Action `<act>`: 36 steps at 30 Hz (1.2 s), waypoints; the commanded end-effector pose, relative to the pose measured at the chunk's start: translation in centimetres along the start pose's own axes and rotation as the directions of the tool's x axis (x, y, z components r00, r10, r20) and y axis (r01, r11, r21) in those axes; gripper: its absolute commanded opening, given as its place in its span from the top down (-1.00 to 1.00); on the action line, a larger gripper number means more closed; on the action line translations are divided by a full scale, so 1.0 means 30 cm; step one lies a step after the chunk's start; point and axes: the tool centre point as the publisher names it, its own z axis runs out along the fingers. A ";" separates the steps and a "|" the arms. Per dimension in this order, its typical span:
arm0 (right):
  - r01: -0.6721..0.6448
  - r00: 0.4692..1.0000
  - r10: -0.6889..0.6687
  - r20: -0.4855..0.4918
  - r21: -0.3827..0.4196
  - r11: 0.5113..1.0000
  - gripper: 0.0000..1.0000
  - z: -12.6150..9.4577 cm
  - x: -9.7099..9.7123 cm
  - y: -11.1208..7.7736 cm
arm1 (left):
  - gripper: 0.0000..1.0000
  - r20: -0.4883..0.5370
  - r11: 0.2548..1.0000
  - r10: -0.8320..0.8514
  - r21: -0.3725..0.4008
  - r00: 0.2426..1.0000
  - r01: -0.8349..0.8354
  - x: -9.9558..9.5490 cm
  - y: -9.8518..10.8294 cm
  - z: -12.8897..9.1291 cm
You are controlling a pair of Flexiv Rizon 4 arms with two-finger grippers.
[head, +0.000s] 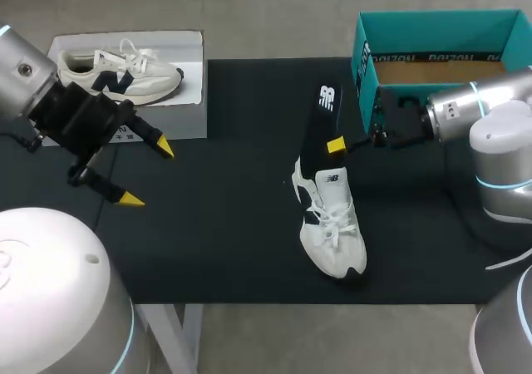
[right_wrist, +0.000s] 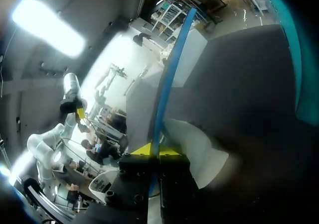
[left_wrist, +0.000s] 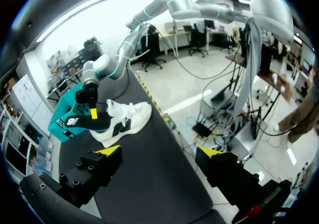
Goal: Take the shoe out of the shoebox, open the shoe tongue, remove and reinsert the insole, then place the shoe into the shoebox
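Note:
A white shoe (head: 334, 228) lies on the black mat (head: 224, 224) near the middle, toe toward the front edge. A black insole (head: 320, 129) rises from the shoe's heel opening toward the back. My right gripper (head: 337, 146) is shut on the insole partway along it. The right wrist view shows the insole's thin edge (right_wrist: 169, 74) pinched between the yellow tips (right_wrist: 155, 150), with the white shoe (right_wrist: 197, 152) beneath. My left gripper (head: 147, 173) hangs open over the mat's left side, holding nothing. From the left wrist view, the open gripper (left_wrist: 159, 154) faces the shoe (left_wrist: 124, 122) and insole (left_wrist: 79, 120) well ahead.
The open teal shoebox (head: 440, 33) stands at the back right, beside my right arm. A white box (head: 191, 108) with another pale shoe (head: 120, 71) on it sits at the back left, just behind my left gripper.

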 end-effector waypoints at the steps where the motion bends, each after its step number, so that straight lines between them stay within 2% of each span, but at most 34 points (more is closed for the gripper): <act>1: -0.010 1.000 0.010 0.017 -0.013 1.000 1.00 0.004 0.001 -0.046 | -1.00 -0.002 1.000 0.000 -0.003 1.000 0.000 0.000 0.000 -0.002; 12: -0.009 0.998 0.008 0.069 0.012 1.000 1.00 -0.002 0.007 -0.126 | -1.00 -0.002 1.000 0.000 -0.003 1.000 0.000 0.000 0.000 -0.002; 17: -0.010 0.995 0.004 0.102 0.065 0.998 1.00 0.013 0.011 -0.156 | -1.00 -0.002 1.000 0.000 -0.003 1.000 0.000 0.000 0.000 -0.002; 22: -0.019 0.995 0.011 0.103 0.075 0.997 1.00 0.026 0.019 -0.155 | -1.00 -0.002 1.000 0.000 -0.003 1.000 0.000 0.000 0.000 -0.002; 25: -0.007 0.996 0.000 0.095 0.075 0.997 0.22 0.029 0.032 -0.129 | -1.00 -0.002 1.000 0.000 -0.003 1.000 0.000 0.000 0.000 -0.002; 26: -0.005 0.996 -0.003 0.094 0.077 0.997 0.16 0.030 0.034 -0.124 | -1.00 -0.002 1.000 0.000 -0.003 1.000 0.000 0.000 0.000 -0.002; 27: 0.005 0.996 -0.012 0.093 0.080 0.997 -0.15 0.032 0.039 -0.113 | -1.00 -0.002 1.000 0.000 -0.003 1.000 0.000 0.000 0.000 -0.002; 28: 0.008 0.996 -0.015 0.092 0.081 0.997 -0.30 0.033 0.039 -0.104 | -1.00 -0.002 1.000 0.000 -0.003 1.000 0.000 0.000 0.000 -0.002; 29: 0.011 0.996 -0.019 0.091 0.082 0.997 -0.34 0.034 0.040 -0.095 | -1.00 -0.002 1.000 0.000 -0.003 1.000 0.000 0.000 0.000 -0.002; 30: 0.014 0.995 -0.022 0.093 0.082 0.997 -0.56 0.034 0.042 -0.088 | -1.00 -0.002 1.000 0.000 -0.003 1.000 0.000 0.000 0.000 -0.002; 31: 0.021 0.995 -0.028 0.092 0.082 0.996 -0.65 0.034 0.043 -0.079 | -1.00 -0.002 1.000 0.000 -0.003 1.000 0.000 0.000 0.000 -0.002; 33: 0.028 0.995 -0.035 0.094 0.081 0.996 -0.52 0.032 0.043 -0.063 | -1.00 -0.002 1.000 0.000 -0.003 1.000 0.000 0.000 0.000 -0.002; 36: 0.032 0.994 -0.040 0.102 0.081 0.996 -0.49 0.032 0.032 -0.043 | -1.00 -0.002 1.000 0.000 -0.003 1.000 0.000 0.000 0.000 -0.002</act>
